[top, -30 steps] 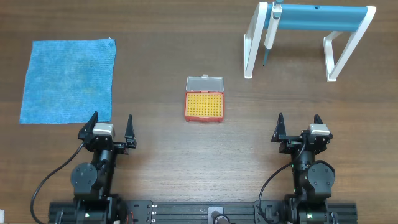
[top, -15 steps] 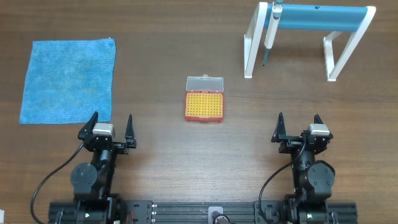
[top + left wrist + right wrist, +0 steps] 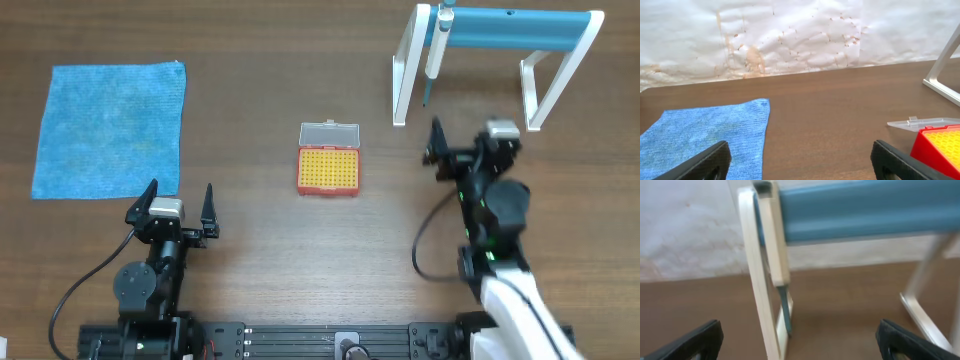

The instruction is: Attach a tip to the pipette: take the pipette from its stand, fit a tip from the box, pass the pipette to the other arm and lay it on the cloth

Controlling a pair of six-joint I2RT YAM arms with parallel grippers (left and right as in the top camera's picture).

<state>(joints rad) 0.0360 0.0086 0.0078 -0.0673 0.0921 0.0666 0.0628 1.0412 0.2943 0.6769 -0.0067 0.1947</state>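
The pipette (image 3: 436,50) hangs upright at the left end of the stand's blue bar (image 3: 510,28); in the right wrist view the pipette (image 3: 780,265) hangs beside the white leg (image 3: 756,280). My right gripper (image 3: 470,135) is raised in front of the stand, open and empty, short of the pipette; its fingers (image 3: 695,342) are spread wide. The red tip box (image 3: 328,168) with yellow tips sits mid-table, lid open. The blue cloth (image 3: 110,130) lies flat at the far left. My left gripper (image 3: 180,197) rests open near its base, facing the cloth (image 3: 700,135) and the tip box (image 3: 940,145).
The wooden table (image 3: 250,250) is bare between the cloth, the box and the stand. The stand's white legs (image 3: 540,95) rise at the far right. A crumpled white backdrop (image 3: 790,35) closes the table's far edge.
The right arm has left its rest pose and moved up the table toward the stand, its gripper still open. The left arm, pipette, box and cloth have not moved.
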